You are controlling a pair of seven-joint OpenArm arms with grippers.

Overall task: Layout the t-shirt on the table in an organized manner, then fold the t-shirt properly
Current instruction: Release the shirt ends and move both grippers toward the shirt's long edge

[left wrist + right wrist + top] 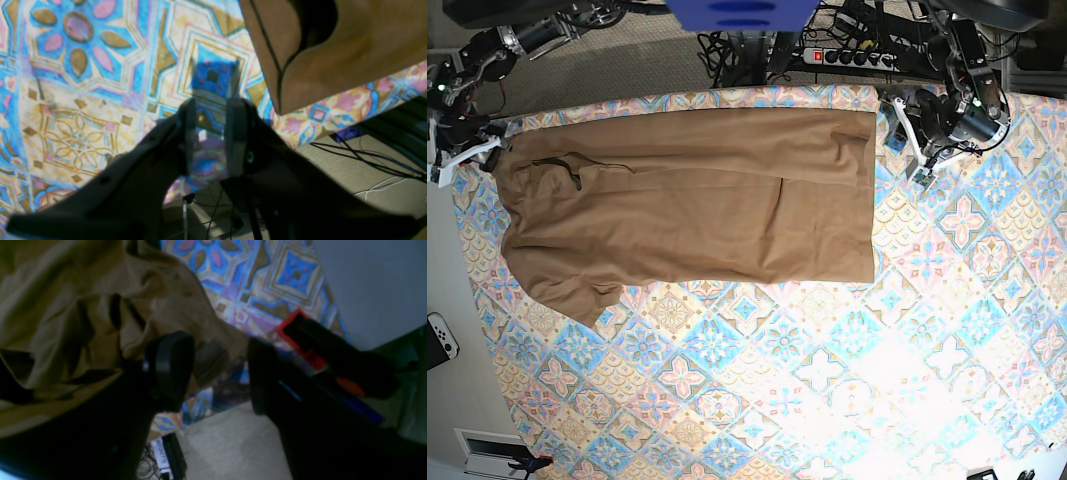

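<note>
The tan-brown t-shirt (697,195) lies spread flat across the far part of the table (827,380), its long side along the far edge. In the base view my right gripper (472,155) sits at the shirt's left end. The right wrist view shows that gripper (217,373) open, with rumpled shirt cloth (83,306) lying under and partly between the fingers. My left gripper (915,155) hovers just off the shirt's right end. In its wrist view the left gripper (212,133) is open with only patterned table (83,100) in the gap, and the shirt's corner (350,50) lies to the upper right.
A power strip (857,57) and tangled cables (367,156) lie on the floor past the table's far edge. A red and black part (300,336) shows beside my right gripper. A black controller (439,340) lies on the floor at the left.
</note>
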